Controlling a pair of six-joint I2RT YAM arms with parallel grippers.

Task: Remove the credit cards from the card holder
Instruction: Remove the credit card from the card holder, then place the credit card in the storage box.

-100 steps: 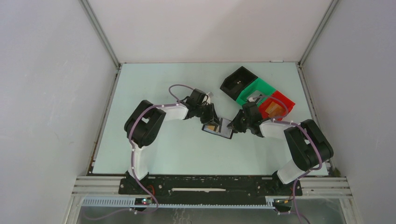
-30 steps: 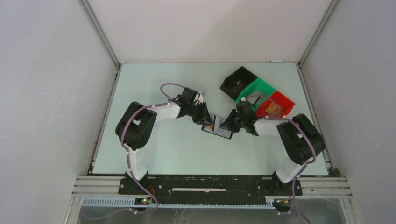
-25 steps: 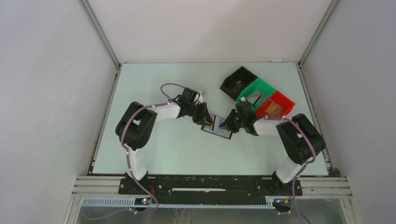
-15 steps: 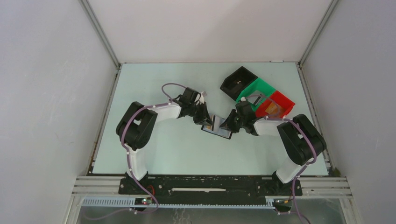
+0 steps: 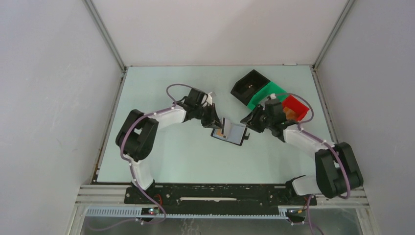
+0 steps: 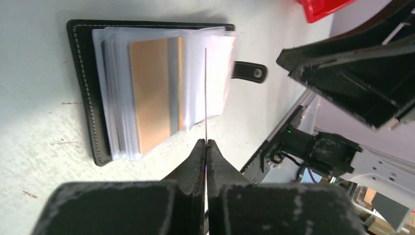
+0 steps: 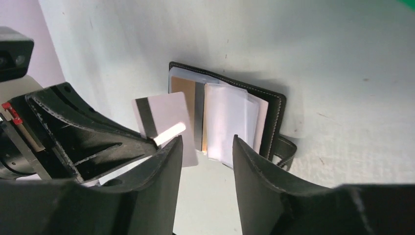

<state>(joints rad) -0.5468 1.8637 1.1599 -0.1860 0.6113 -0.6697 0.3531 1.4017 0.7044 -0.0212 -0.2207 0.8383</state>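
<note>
The card holder [image 5: 234, 134] lies open on the table, black with clear sleeves [image 6: 205, 54] fanned up and its closure tab [image 6: 249, 72] sticking out. An orange-tan piece [image 6: 149, 93] shows in one sleeve. My left gripper [image 6: 206, 142] is shut on one of the credit cards [image 7: 166, 122], pale with a dark stripe, held on edge above the holder; the left wrist view shows it as a thin line [image 6: 205, 98]. My right gripper [image 7: 206, 142] hangs open by the holder's far right corner, nothing between its fingers. From above, the left gripper [image 5: 217, 123] and right gripper [image 5: 247, 122] flank the holder.
Behind the right arm stand a black bin [image 5: 248, 85], a green bin [image 5: 266, 93] and a red bin [image 5: 295, 105] in a diagonal row. Grey walls close in the pale green table [image 5: 171, 156] on three sides.
The left gripper has closed on a card and drawn it out of the holder. The right gripper has opened, let go of the holder and risen.
</note>
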